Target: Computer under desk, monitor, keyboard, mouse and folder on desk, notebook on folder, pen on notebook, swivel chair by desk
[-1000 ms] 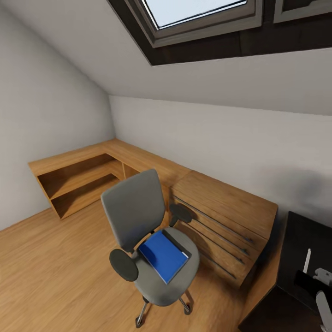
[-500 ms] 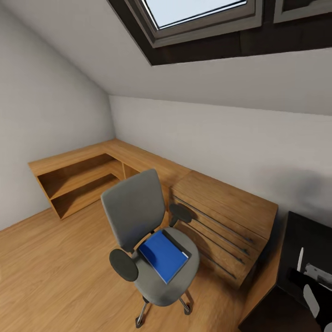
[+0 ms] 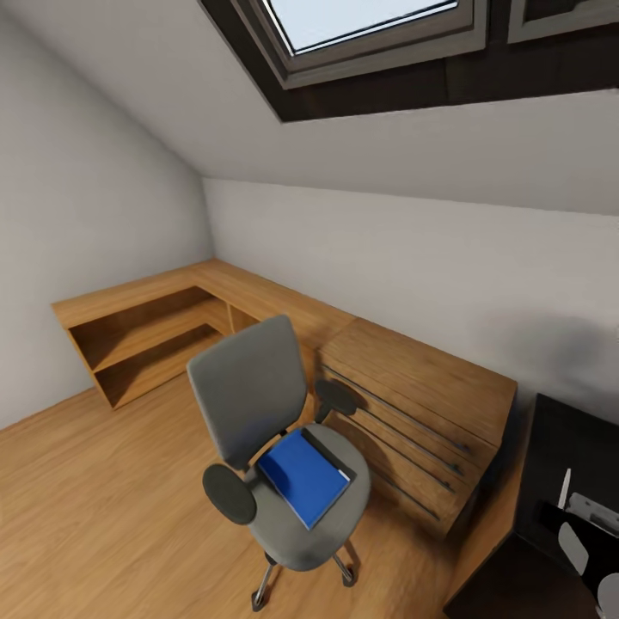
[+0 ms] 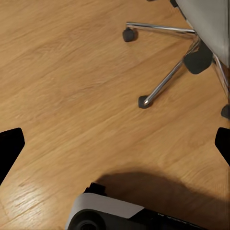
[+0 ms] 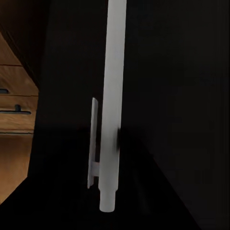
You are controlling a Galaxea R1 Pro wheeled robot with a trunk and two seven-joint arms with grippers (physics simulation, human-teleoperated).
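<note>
The swivel chair (image 3: 258, 387) stands on the wood floor in front of a wooden dresser, its grey seat carrying the blue folder (image 3: 301, 475). A black spine runs along the folder's right edge. At the lower right, my right gripper (image 3: 578, 516) hangs over the black desk (image 3: 567, 430), shut on the whitish pen (image 3: 565, 487). The pen (image 5: 112, 105) runs lengthwise through the right wrist view above the dark desk top. My left gripper (image 4: 115, 146) is open over bare floor, its fingertips (image 4: 9, 148) far apart, near the chair's chrome base (image 4: 165, 79).
A light wooden dresser (image 3: 421, 404) with bar handles stands between the chair and the desk. A low wooden shelf unit (image 3: 146, 335) runs along the left wall under the sloped ceiling and skylight (image 3: 361, 26). The robot's base (image 4: 110, 215) edges into the left wrist view.
My right gripper has dropped lower at the picture's edge, and the pen in it shifted slightly left. The chair and folder have not moved.
</note>
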